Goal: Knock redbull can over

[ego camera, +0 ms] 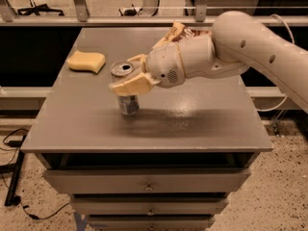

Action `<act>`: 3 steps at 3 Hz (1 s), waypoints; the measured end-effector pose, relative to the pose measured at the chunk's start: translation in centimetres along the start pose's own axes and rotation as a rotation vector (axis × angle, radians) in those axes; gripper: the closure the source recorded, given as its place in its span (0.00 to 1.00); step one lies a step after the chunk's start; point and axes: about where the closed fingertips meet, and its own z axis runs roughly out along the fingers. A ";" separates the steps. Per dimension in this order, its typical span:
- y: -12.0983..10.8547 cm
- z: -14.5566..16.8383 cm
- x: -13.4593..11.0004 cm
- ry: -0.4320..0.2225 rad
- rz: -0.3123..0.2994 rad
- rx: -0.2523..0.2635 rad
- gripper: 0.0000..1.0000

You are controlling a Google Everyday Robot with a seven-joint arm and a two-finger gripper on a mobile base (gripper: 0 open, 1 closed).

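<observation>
A grey table [202,124] is recorded at centre, with a dull sheen of overhead light on its top. Pale drawers [149,182] with small knobs are stacked beneath it. A speckled floor [281,196] is seen at both sides, and a black cable [19,198] lies on it at lower left. A pale metal rail [57,20] with uprights [79,1] runs behind the table. The gripper [121,72] is noted over the table's left half.
</observation>
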 end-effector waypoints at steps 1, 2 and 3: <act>-1.0 -5.0 1.7 0.039 0.030 0.089 1.00; -1.6 -10.2 4.2 0.168 0.050 0.183 1.00; -1.8 -13.3 5.4 0.292 0.051 0.235 1.00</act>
